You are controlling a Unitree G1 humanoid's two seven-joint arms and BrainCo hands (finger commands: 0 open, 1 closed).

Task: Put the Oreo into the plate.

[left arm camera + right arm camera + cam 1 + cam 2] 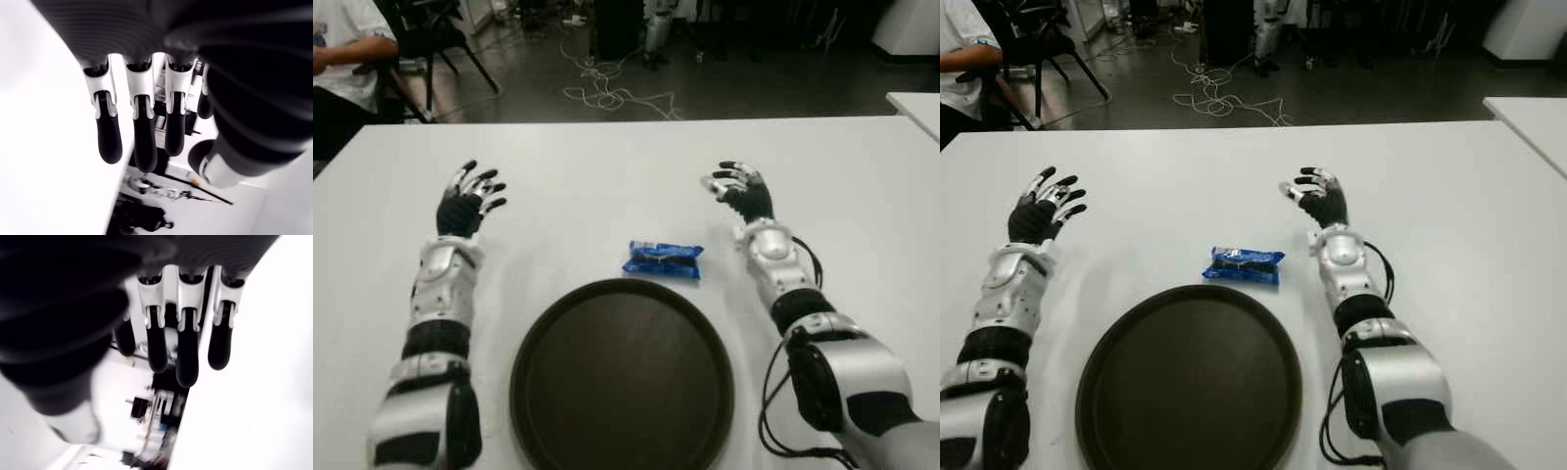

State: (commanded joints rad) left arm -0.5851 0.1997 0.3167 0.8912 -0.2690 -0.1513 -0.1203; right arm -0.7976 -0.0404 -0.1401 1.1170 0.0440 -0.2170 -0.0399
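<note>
A blue Oreo packet (664,259) lies flat on the white table (607,176), just beyond the far rim of a round dark plate (622,377) that holds nothing. My right hand (737,188) is to the right of the packet and a little farther back, fingers spread and holding nothing. My left hand (470,198) shows at the left of the table, well clear of the plate, fingers also spread and holding nothing. In both wrist views the fingers (139,132) (188,357) hang loose with nothing between them.
A person in a white shirt (347,44) sits by a black chair past the table's far left corner. Cables (607,93) lie on the dark floor behind the table. A second white table edge (915,103) shows at the far right.
</note>
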